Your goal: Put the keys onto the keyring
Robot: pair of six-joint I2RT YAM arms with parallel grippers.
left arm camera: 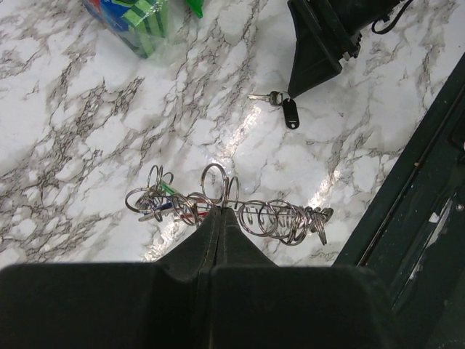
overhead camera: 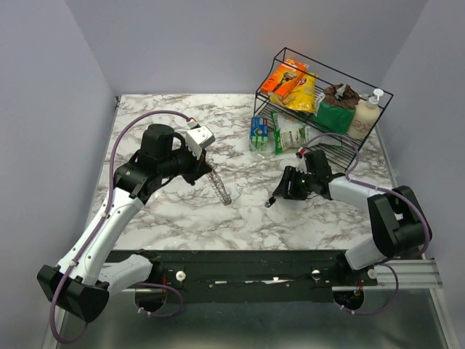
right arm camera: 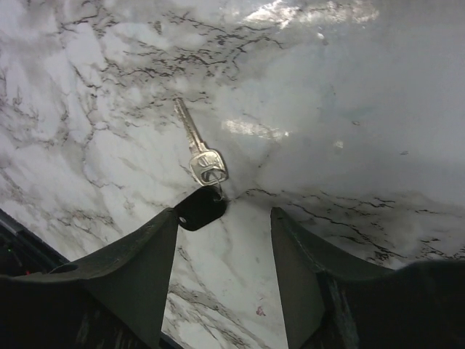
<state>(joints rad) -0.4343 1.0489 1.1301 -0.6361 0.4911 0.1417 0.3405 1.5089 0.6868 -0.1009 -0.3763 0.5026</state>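
Observation:
A silver key (right arm camera: 196, 145) with a black tag (right arm camera: 200, 207) lies flat on the marble table (right arm camera: 87, 109). My right gripper (right arm camera: 225, 213) is low over it and open. The tag touches the tip of the left finger (right arm camera: 152, 254), and it shows between the fingertips. The same key (left arm camera: 275, 97) shows in the left wrist view, just under the right gripper (left arm camera: 314, 76). My left gripper (left arm camera: 218, 212) is shut on the keyring (left arm camera: 280, 218), a row of silver rings with green, blue and red key heads at its left end. From above, the keyring (overhead camera: 220, 189) hangs below the left gripper (overhead camera: 208, 171), left of the right gripper (overhead camera: 280, 192).
A black wire rack (overhead camera: 320, 109) with packets and a soap bottle stands at the back right. A blue-green packet (overhead camera: 259, 131) lies in front of it. The black rail (overhead camera: 240, 265) runs along the near table edge.

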